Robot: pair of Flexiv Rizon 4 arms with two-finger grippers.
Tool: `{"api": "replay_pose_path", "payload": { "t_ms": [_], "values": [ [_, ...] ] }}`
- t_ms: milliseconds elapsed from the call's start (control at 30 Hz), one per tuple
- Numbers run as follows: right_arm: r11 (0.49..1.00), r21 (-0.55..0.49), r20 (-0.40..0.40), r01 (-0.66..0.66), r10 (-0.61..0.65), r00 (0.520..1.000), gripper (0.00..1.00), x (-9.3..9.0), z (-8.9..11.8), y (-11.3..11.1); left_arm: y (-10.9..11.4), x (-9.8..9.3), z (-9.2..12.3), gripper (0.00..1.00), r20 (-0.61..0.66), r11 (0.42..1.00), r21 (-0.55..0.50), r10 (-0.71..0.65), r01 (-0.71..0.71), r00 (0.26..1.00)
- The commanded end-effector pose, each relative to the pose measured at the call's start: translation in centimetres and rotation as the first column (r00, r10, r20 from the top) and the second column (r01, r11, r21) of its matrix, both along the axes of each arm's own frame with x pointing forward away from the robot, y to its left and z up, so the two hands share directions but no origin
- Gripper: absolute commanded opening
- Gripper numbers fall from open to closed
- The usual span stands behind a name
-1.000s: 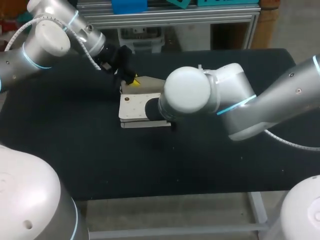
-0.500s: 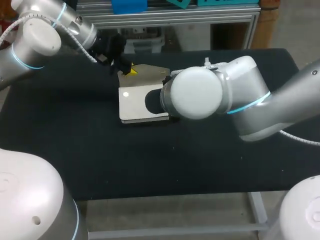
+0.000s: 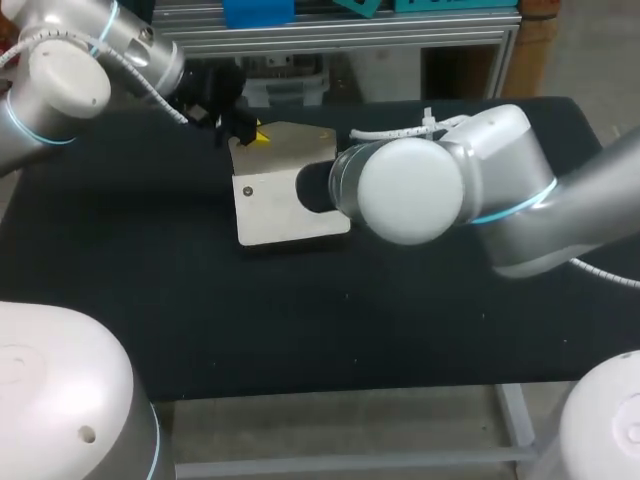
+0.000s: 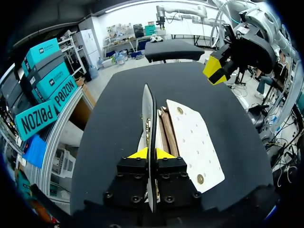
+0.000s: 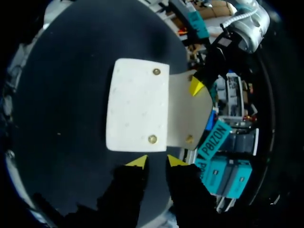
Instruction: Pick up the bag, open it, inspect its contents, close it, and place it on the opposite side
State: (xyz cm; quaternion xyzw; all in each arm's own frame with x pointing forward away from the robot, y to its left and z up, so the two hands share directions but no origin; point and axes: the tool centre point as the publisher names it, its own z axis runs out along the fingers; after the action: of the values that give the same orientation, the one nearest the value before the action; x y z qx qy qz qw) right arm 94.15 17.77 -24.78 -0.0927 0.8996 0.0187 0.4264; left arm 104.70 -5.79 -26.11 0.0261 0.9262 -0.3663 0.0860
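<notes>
Pinching the raised flap [image 3: 295,150] of the bag [image 3: 280,205] with the left gripper [image 4: 151,153]; with the right gripper [image 5: 156,161] parted, apparently empty, just off its edge. Bare black table [image 3: 300,330] all round.

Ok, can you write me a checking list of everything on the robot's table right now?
Surface: black table, bare around the bag.
Job's things: cream bag lying on the table, its flap held up on edge.
Clutter: nothing seen.
Pincers: left pincer shut on the flap's edge; right pincer open, nothing between its fingers, just beside the bag.
Cables: white cable along the left arm; second cable on the right arm.
Surroundings: nothing seen reaching over the table.
</notes>
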Motion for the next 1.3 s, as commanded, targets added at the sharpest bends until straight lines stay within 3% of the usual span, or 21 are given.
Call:
{"api": "replay_pose_path", "payload": {
  "t_ms": [33, 367, 767, 1067, 1300],
  "values": [
    [1.0, 0.006, 0.016, -0.019, 0.019, 1.0, 0.0, 1.0, 0.1, 0.1, -0.3, -0.4, 0.0, 0.0, 0.003, 1.0, -0.017, 0.015, -0.015, 1.0],
    [1.0, 0.015, 0.059, -0.019, 0.019, 0.998, 0.0, 3.9, 0.7, 0.9, -1.5, -2.4, 2.1, 0.0, 0.03, 0.998, -0.024, 0.061, -0.06, 0.998],
    [0.999, -0.007, 0.035, -0.05, 0.05, 0.998, 0.0, 8.0, -0.1, 2.5, -2.2, -3.4, 4.4, 0.0, 0.057, 0.998, -0.02, 0.056, -0.055, 0.997],
    [0.998, -0.003, 0.002, -0.056, 0.056, 0.998, 0.0, 9.1, -1.1, 2.9, -2.5, -3.3, 5.3, 0.0, 0.065, 0.997, -0.037, 0.066, -0.064, 0.996],
    [0.997, 0.0, -0.01, -0.071, 0.071, 0.997, 0.0, 8.4, -1.8, 3.2, -2.6, -3.3, 5.7, 0.0, 0.073, 0.994, -0.064, 0.094, -0.09, 0.993]
  ]
}}
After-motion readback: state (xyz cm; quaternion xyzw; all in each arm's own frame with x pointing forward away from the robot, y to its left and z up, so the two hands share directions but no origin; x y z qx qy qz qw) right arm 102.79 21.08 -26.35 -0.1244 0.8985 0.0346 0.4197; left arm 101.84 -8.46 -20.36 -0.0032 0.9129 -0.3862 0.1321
